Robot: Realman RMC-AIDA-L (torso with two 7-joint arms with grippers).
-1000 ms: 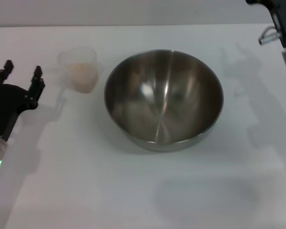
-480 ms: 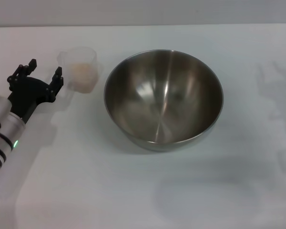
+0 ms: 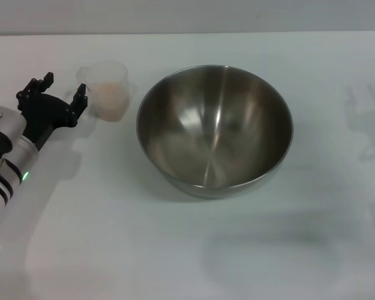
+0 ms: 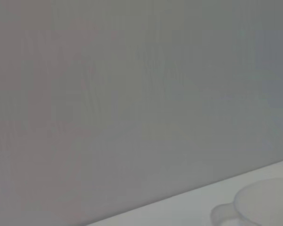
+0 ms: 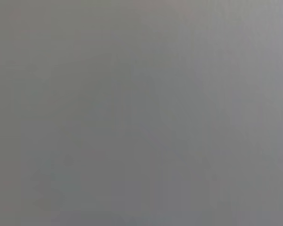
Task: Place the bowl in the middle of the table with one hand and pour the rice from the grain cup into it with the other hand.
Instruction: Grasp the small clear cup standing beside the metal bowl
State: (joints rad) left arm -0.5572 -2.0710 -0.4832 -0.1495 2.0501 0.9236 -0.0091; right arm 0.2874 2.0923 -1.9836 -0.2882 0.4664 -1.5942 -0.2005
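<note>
The left gripper (image 3: 52,92) is sitting low at the far-left of the worktop (image 3: 187,250), its black fingers (image 3: 80,98) spread apart and pointing at the grain cup (image 3: 106,89). One finger is just beside the cup wall; whether it is touching, I cannot tell. Nothing is being held. The right gripper is not showing in any view, and its wrist camera is giving only blank grey.

The steel bowl (image 3: 214,128) is standing well off to the far side of the cup from those fingers, roughly mid-worktop, wide, round and mirror-bright inside, with nothing in it. The cup is small, clear and slightly frosted, with a pour lip, and the rice (image 3: 109,98) is lying in it as a pale beige mass. The left wrist view is catching only a pale rounded rim (image 4: 264,202) at the edge, probably that cup.

The risks, as I judge them: thin, smooth plastic is likely to slip or flex under hard fingers, and an off-centre approach could nudge the light cup over and scatter grains across the white worktop. Tipped too fast, the rice could bounce off the slick steel.
</note>
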